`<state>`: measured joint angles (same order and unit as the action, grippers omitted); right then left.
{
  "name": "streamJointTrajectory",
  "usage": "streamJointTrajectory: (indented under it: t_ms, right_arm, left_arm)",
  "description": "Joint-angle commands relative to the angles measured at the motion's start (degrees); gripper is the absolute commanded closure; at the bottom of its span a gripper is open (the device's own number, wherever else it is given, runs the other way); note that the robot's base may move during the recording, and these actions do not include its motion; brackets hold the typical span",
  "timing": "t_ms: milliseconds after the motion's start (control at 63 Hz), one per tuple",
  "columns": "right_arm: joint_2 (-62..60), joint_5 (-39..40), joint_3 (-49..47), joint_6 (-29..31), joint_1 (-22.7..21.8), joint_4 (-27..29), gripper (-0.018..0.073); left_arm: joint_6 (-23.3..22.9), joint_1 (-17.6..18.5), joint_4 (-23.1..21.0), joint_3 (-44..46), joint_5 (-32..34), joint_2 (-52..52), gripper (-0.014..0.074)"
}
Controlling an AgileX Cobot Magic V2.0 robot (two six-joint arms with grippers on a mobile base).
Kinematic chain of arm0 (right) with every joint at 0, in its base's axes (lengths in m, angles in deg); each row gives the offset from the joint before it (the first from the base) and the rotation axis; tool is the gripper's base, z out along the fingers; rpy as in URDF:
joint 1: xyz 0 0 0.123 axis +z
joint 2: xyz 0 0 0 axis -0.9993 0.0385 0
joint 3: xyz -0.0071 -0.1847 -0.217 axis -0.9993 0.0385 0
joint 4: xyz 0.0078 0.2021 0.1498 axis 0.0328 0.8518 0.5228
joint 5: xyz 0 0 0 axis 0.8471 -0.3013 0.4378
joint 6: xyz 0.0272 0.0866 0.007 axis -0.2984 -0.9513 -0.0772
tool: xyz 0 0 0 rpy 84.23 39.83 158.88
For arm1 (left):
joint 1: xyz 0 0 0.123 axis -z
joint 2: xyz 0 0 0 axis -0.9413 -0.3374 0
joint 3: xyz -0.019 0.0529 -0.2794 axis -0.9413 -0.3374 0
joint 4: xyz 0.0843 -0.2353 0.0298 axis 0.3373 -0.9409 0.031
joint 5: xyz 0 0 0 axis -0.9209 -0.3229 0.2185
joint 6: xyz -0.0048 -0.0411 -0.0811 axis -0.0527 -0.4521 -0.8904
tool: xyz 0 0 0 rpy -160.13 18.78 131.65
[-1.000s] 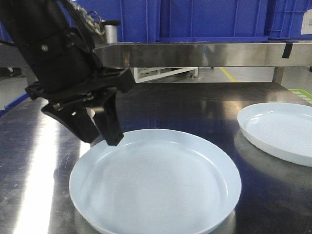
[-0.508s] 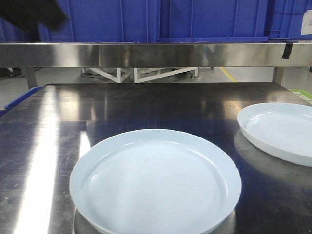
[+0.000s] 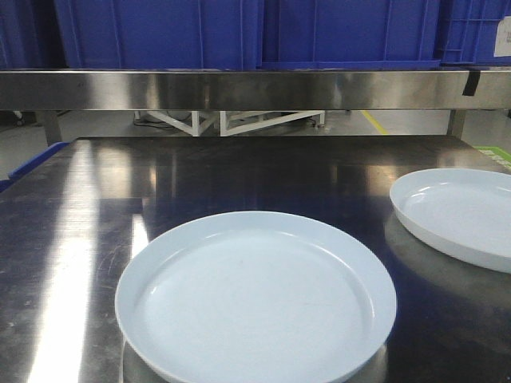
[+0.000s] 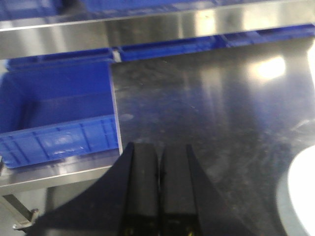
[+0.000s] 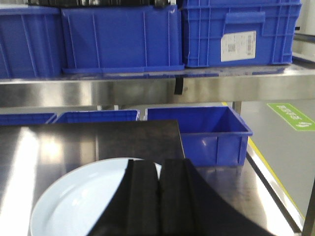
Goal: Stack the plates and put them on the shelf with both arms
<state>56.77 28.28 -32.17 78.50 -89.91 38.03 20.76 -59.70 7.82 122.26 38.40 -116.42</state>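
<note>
Two pale blue-white plates lie apart on the dark steel tabletop: one plate [image 3: 255,297] at the front centre, the other plate [image 3: 457,214] at the right edge. The shelf [image 3: 255,89] runs across the back above the table. Neither gripper shows in the front view. In the left wrist view my left gripper [image 4: 158,150] is shut with nothing in it, above bare tabletop, and a plate's rim [image 4: 302,192] shows at the lower right. My right gripper [image 5: 158,164] is shut and empty, hovering over the right side of a plate [image 5: 74,202], with the shelf [image 5: 147,89] ahead.
Big blue crates [image 3: 239,32] stand on the shelf. An open blue crate [image 4: 54,118] sits beside the table's left edge, and another open blue crate [image 5: 202,132] lies beyond its right end. The table's right edge [image 5: 275,182] runs close by the right gripper.
The left arm, which hung at the near plate's left rim a second ago, rose toward the upper left and has left the front view. The plates have not moved.
</note>
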Motion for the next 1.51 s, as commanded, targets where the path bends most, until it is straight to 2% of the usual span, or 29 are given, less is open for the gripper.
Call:
streamJointTrajectory:
  t_ms: [0, 206, 428, 587, 841, 984, 1111, 1222, 1301, 1364, 1491]
  right_arm:
    - [-1.23, 3.02, -5.21, 0.2, -0.37, -0.57, 0.0504]
    - [4.26, -13.75, -20.22, 0.2, -0.37, -0.57, 0.0501]
    - [22.82, -28.33, -38.58, 0.2, -0.32, -0.57, 0.0501]
    - [35.71, -34.8, -48.17, 0.2, 0.06, -0.57, 0.0501]
    - [54.43, -50.4, -58.72, 0.2, 0.06, -0.57, 0.0498]
    - [62.03, -52.55, -59.63, 0.2, 0.06, -0.82, 0.0493]
    - [67.08, -52.55, -59.63, 0.2, 0.06, -1.95, 0.0362]
    - [70.15, -51.79, -59.63, 0.2, 0.06, -3.26, 0.0171]
    - [71.64, -50.35, -59.63, 0.2, -0.26, -3.91, 0.0072]
    - [72.47, -49.3, -59.63, 0.14, -1.09, -3.97, 0.0033]
    - [74.37, -48.73, -59.63, 0.09, -4.04, -3.97, 0.0038]
  left_arm:
    - [-0.53, -0.65, -0.29, -0.85, 7.08, 2.12, 0.0512]
    - [-0.53, -0.65, -0.18, -2.29, 8.82, 2.75, 0.0512]
    - [-0.53, -0.21, -0.18, -2.29, 9.05, 2.75, 0.0512]
    - [-0.53, 0.46, -0.44, -2.29, 9.05, 2.75, 0.0512]
    - [-0.53, 0.46, -0.47, -2.29, 9.05, 2.75, 0.0512]
    - [-0.53, 0.46, -0.47, -2.29, 9.05, 2.75, 0.0512]
    - [-0.53, 0.46, -0.47, -2.29, 9.05, 2.75, 0.0512]
    - [-0.53, 0.46, -0.47, -2.29, 9.05, 2.75, 0.0512]
    - [-0.53, 0.46, -0.47, -2.29, 9.05, 2.75, 0.0512]
    - [-0.53, 0.46, -0.47, -2.29, 9.05, 2.75, 0.0512]
    - [-0.53, 0.46, -0.47, -2.29, 9.05, 2.75, 0.0512]
